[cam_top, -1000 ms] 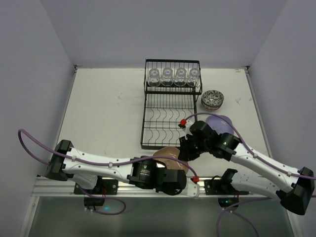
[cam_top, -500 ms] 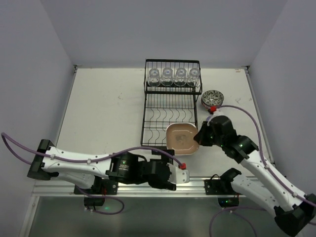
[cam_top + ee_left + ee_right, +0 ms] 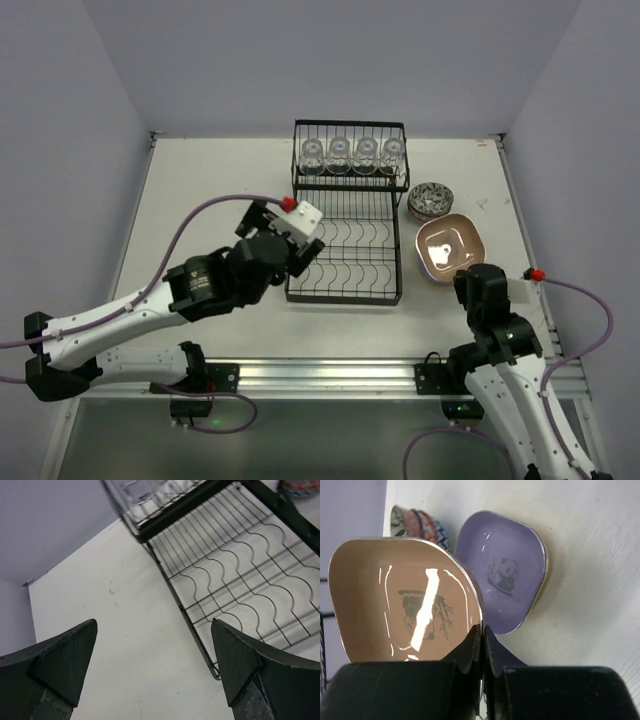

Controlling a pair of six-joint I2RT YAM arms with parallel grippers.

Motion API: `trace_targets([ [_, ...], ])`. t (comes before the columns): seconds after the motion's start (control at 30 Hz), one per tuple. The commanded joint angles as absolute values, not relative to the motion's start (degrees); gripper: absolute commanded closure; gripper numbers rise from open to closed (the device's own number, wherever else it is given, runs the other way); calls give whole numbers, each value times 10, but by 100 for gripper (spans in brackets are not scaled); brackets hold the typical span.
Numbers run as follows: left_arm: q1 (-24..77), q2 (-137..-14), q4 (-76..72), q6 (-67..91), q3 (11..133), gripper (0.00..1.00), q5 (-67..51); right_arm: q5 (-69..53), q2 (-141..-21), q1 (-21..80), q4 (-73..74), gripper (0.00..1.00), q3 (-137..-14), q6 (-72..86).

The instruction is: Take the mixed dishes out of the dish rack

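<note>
Right hand pinches brown plate — by its rim.

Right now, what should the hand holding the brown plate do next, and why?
Probably lower the brown plate onto the purple plate and then let go. The right hand pinches its rim and holds it tilted over the purple plate, which lies beside the bowls, so stacking looks like the plan.

I see a glossy, glare-streaked brown plate and a smooth, shiny purple plate. The rack is thin black wire; the table is matt white, faintly scuffed.
</note>
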State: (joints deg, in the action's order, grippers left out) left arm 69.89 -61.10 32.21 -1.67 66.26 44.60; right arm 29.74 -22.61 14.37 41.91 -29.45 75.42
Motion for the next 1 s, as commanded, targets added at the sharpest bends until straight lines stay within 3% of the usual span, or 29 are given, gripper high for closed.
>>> trace_targets([
  [0.0,617,-591,281,45,688,0,452,387,-278,140,425,100,-297,960],
  [0.13,545,-582,277,53,682,0,389,409,-401,138,425,100,-308,1049],
  [0.37,534,-591,286,40,667,0,355,402,-536,127,389,100,-341,1036],
  [0.83,526,-597,308,46,683,0,324,396,-575,111,324,93,-343,947],
  [0.9,524,-597,309,48,688,0,323,388,-573,111,324,80,-336,952],
  [0.93,522,-597,310,49,689,0,323,388,-569,111,324,54,-334,952],
  [0.97,521,-597,310,50,692,0,322,383,-566,111,324,45,-334,949],
])
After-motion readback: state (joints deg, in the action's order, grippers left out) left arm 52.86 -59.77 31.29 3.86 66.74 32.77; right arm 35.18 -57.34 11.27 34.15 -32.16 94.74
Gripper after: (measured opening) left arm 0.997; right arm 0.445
